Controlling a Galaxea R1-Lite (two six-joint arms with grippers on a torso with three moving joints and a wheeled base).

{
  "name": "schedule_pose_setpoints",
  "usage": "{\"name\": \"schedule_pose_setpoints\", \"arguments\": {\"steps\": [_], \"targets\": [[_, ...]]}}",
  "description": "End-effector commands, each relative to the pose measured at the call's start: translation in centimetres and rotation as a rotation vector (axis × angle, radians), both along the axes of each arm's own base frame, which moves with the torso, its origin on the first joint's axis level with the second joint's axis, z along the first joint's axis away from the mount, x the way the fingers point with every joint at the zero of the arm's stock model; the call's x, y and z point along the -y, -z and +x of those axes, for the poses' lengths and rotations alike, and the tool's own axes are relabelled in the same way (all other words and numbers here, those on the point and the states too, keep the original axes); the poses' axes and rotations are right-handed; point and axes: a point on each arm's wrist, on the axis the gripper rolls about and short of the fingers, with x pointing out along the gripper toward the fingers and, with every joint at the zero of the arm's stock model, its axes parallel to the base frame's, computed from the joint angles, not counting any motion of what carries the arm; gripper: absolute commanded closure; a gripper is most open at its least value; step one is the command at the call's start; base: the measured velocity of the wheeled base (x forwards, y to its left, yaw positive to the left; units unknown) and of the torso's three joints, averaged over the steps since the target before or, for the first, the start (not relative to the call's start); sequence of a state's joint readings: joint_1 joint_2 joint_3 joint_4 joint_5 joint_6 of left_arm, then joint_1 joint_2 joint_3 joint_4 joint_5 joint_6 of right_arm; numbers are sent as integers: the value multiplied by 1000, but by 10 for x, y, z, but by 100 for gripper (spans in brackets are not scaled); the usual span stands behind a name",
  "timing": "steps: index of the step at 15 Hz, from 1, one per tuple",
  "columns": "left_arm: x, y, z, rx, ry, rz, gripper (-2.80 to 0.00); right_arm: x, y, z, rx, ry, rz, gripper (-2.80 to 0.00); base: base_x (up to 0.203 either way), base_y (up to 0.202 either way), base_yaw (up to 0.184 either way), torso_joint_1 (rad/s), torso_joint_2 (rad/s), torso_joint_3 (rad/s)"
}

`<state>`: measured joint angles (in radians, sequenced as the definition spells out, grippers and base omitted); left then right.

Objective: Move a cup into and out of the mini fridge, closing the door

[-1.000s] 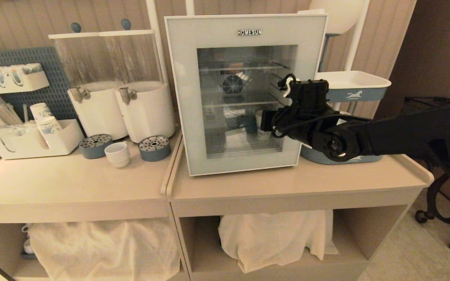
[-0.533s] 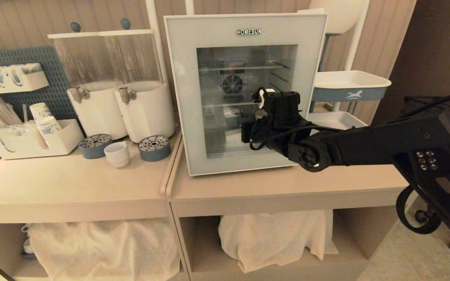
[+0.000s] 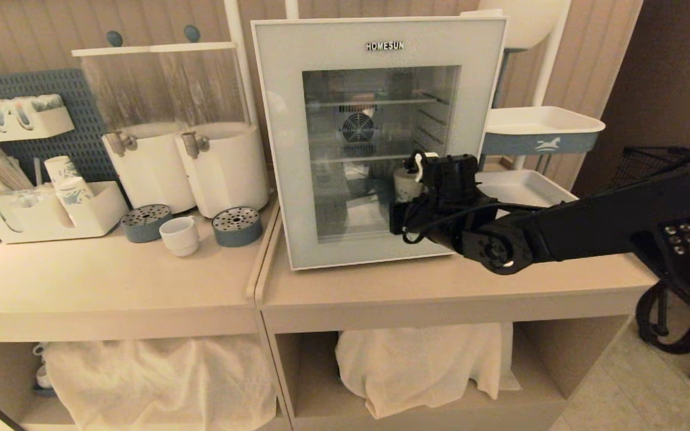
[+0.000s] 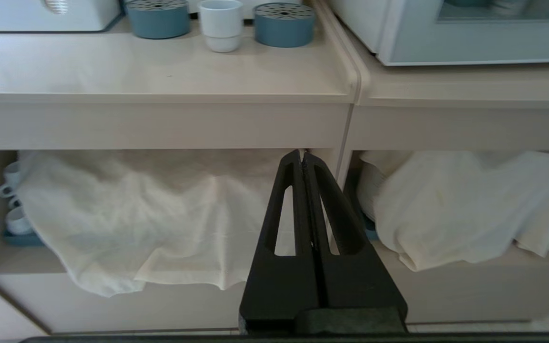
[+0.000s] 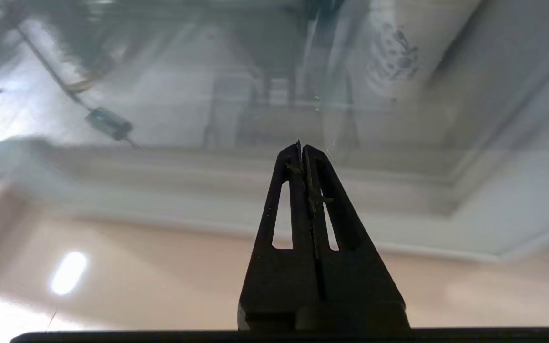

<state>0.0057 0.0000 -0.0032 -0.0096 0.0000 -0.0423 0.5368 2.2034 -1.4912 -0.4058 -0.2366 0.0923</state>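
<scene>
Now the right hand (image 5: 301, 147), fingers pressed together, sits at the fridge (image 3: 381, 140) door (image 3: 285, 149), pushing it closed. Cup (image 3: 179, 235) waits in the fridge; next comes reopening.

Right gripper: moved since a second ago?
Yes. The right gripper has shifted left and lower across the door, from its right frame to the window's lower right.

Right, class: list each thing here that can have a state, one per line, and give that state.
Door: shut.
Fridge: closed, a printed paper cup standing inside behind the glass.
White cup: upright on the counter, outside the fridge.
Right gripper: jaws shut, empty, close to the door glass.
Left gripper: jaws shut, empty, low before the shelf cloths.
</scene>
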Motion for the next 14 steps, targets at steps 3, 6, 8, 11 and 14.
{"name": "schedule_pose_setpoints", "arguments": {"steps": [3,6,8,11,14], "targets": [[0,0,0,0,0,-1,0,28,-35,-58,22,-26,12,0,0,0,0,0,0,0],[0,0,0,0,0,-1,0,36,-39,-76,24,-40,13,0,0,0,0,0,0,0],[0,0,0,0,0,-2,0,57,-58,-112,53,-42,30,0,0,0,0,0,0,0],[0,0,0,3,0,-2,0,112,-106,-193,186,19,97,0,0,0,0,0,0,0],[0,0,0,3,0,-2,0,169,-121,-267,261,235,110,0,0,0,0,0,0,0]]}}
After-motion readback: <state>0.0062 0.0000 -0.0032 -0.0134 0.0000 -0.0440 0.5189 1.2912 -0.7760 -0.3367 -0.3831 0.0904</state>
